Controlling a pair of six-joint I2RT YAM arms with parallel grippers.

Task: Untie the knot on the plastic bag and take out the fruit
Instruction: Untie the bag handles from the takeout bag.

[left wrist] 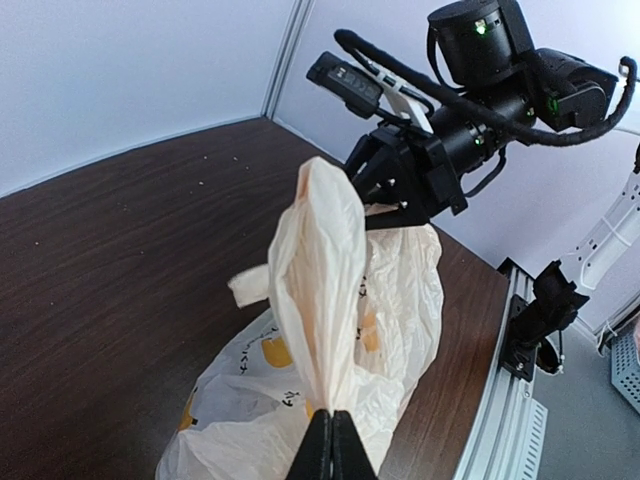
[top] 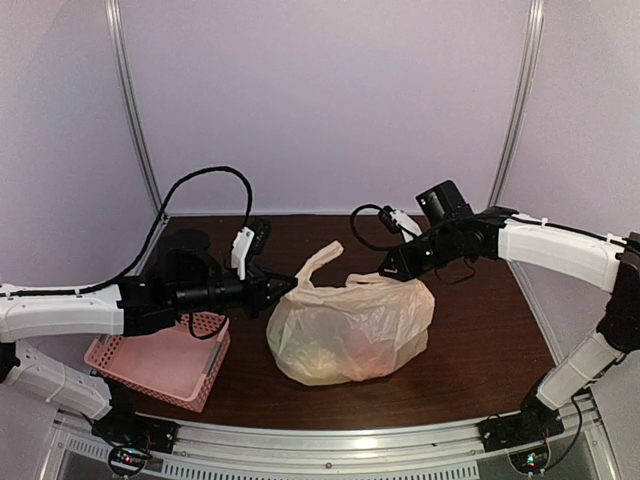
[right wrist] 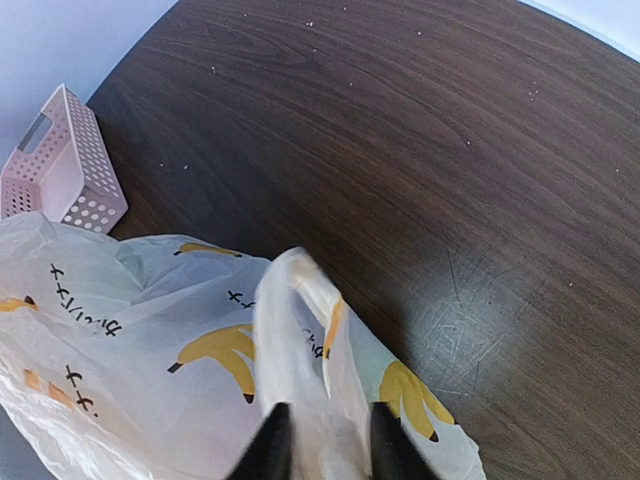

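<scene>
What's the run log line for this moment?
left gripper shut on plastic bag | right gripper open astride a bag fold | bag rests on table

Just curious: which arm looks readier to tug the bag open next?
Probably right: the right fingers straddle a loose handle, while the left fingers are shut, pinching the bag's other strip.

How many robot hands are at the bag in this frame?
2. The left hand pinches the plastic bag at its upper left; the right hand straddles a handle strip at its upper right.
</scene>
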